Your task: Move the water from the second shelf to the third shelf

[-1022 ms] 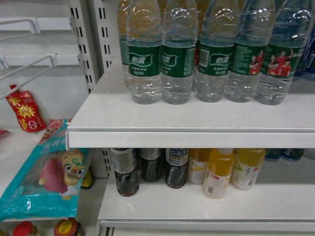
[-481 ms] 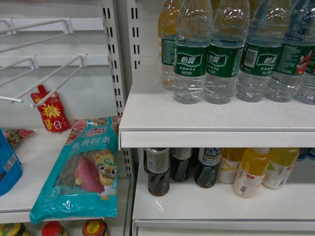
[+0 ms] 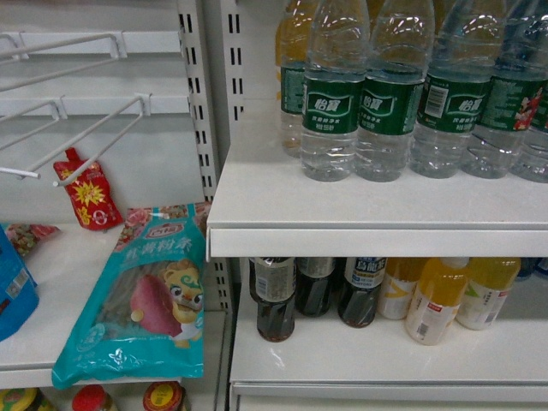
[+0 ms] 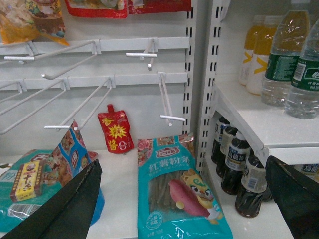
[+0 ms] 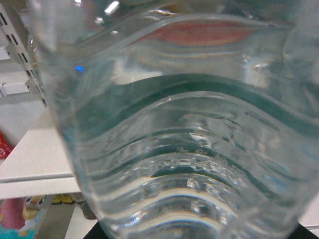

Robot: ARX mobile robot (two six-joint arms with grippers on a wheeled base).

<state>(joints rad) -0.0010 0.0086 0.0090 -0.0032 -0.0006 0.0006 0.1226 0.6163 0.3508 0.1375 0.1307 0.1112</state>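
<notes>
Nothing has shifted since half a second ago; my head view holds steady.
Water bottle [image 5: 174, 139] fills right wrist view, grip unclear; left jaws [image 4: 184, 199] spread wide, empty.

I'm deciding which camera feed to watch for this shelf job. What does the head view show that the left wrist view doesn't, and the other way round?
Only the head view: the full front row of green-labelled water bottles and the orange juice bottles on the shelf below them.

Only the left wrist view: the snack bags hanging at the top, and the left end effector, its dark fingers spread wide.

Both: the teal noodle packet, the red pouch and the dark drink bottles.
</notes>
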